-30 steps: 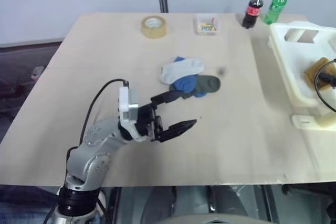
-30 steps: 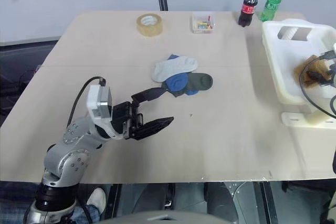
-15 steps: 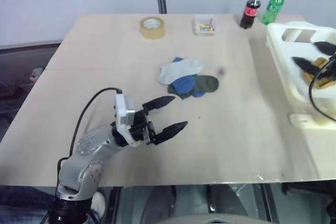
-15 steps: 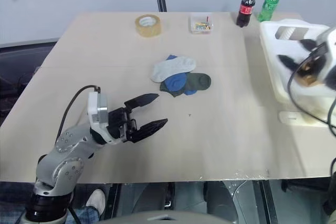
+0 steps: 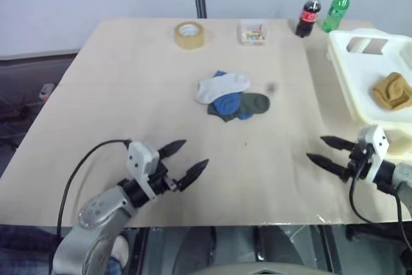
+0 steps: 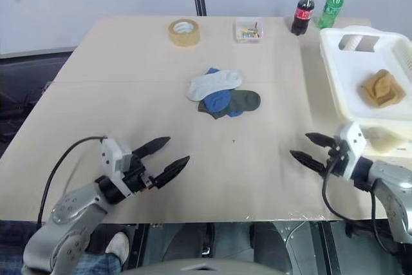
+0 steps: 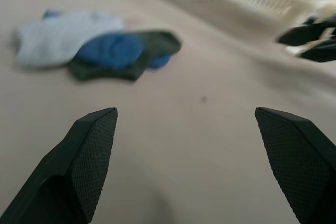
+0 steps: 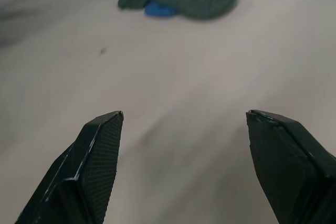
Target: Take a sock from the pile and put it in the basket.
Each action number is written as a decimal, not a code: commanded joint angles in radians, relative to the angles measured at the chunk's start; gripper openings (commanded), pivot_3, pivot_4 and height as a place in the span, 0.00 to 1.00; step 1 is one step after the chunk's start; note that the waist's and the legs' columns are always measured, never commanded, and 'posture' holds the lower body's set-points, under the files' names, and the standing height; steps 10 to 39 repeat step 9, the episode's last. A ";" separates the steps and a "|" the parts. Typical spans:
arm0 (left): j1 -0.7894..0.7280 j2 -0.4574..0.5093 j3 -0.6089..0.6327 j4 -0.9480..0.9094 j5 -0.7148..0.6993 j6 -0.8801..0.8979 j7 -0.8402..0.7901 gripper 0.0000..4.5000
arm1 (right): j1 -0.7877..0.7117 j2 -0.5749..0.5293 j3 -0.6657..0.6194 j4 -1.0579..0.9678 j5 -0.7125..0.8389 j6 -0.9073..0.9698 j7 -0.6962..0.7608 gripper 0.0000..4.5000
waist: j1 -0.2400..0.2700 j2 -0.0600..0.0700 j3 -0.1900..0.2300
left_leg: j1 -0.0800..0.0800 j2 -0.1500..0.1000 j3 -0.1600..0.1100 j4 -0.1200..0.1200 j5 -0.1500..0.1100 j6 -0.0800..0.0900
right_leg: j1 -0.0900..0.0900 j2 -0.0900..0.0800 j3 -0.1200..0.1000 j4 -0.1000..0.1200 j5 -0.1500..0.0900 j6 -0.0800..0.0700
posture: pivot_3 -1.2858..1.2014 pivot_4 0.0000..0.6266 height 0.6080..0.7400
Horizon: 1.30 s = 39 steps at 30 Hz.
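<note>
On the left, the left gripper [image 5: 182, 158] is held low over the near part of the bench [image 5: 129, 82], with its fingers spread wide and nothing between them. In the middle of the bench the pile [image 5: 230, 97] is found: a white sock, a blue one and a dark green one, lying over each other. On the right, the right gripper [image 5: 326, 152] is held low too, its fingers spread and empty, pointed toward the middle. Farther right, the basket [image 5: 360, 101] is seen at the bench edge, and a mustard sock [image 5: 391, 91] is already lying in it.

A new sock is likely to be picked next. One sock at the edge of the pile should be pinched, not the whole heap, and it should be lifted clear before it is carried over the basket rim.

The pile is well apart from both sets of fingers, farther up the bench and between them.
</note>
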 commanded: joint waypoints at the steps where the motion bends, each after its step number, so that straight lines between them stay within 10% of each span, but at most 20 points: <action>1: 0.068 -0.013 0.055 -0.004 0.043 -0.050 0.027 1.00 | 0.043 -0.005 -0.045 0.014 -0.020 -0.095 0.044 0.86 | 0.001 0.000 0.000 | 0.000 0.000 0.000 0.000 0.000 0.000 | 0.000 0.001 0.000 0.000 0.000 0.000 | 0.52 0.24 1.00; 39: 0.121 -0.032 0.074 0.024 0.070 -0.140 -0.003 1.00 | 0.110 0.004 -0.081 0.052 -0.013 -0.178 0.082 0.86 | 0.003 -0.001 0.000 | 0.000 0.000 0.002 0.001 0.000 0.000 | 0.000 0.001 0.001 0.000 0.000 0.000 | 0.52 0.24 1.00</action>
